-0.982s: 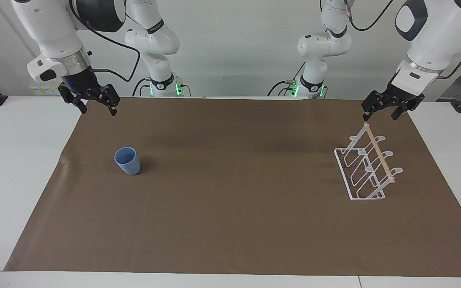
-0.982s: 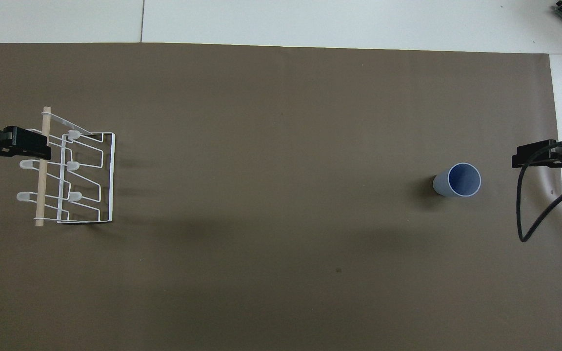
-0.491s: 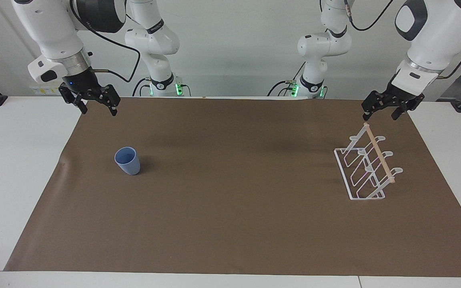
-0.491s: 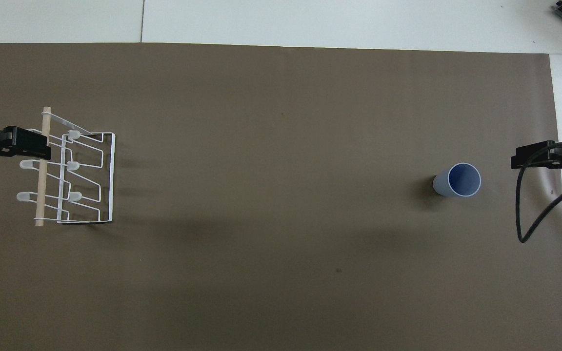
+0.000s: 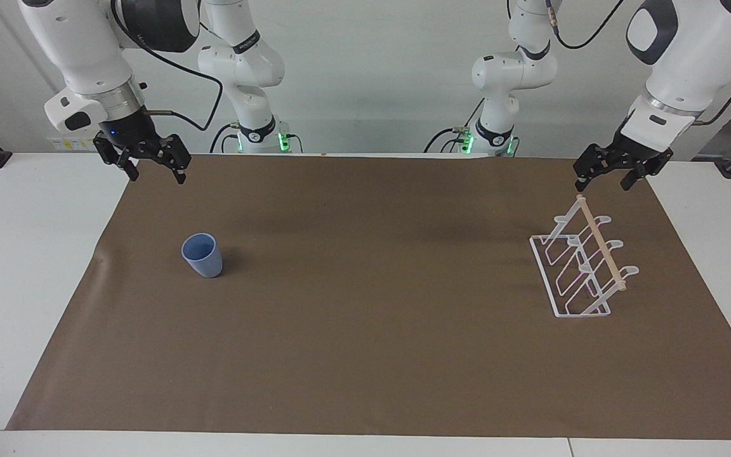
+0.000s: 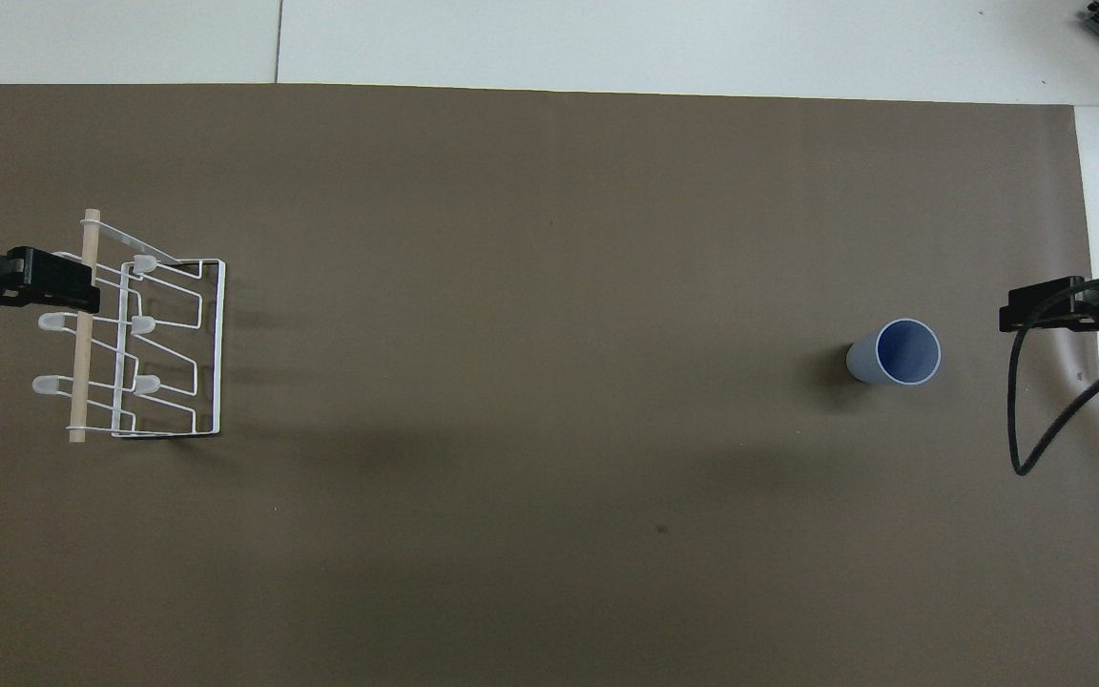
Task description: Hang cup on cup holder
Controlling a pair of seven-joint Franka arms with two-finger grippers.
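Hanging in the upper left of the facing view, the right gripper (image 5: 150,166) is raised over the near corner of the brown mat (image 5: 365,304) at its own arm's end, its fingers spread apart and holding nothing; lower in the frame stands the cup (image 5: 202,254), upright on the mat with its mouth up, well apart from that gripper and untouched; it is a small light-blue tumbler with no handle, matte, narrowing toward its base, its inside a slightly deeper blue in the overhead view (image 6: 896,352); the middle of the frame holds only bare mat; at the right of the frame the cup holder (image 5: 584,266) sits on the mat at the left arm's end, a white wire rack with slanted looped prongs and a pale wooden dowel (image 5: 601,242) across its top, no cup on it; above it, in the upper right, the left gripper (image 5: 613,171) waits in the air over the rack's nearer end, fingers likewise apart and empty; judged from this, the task is at its opening step, the reach for the cup; the next move calls for the right gripper to come down around the cup's wall and close there.
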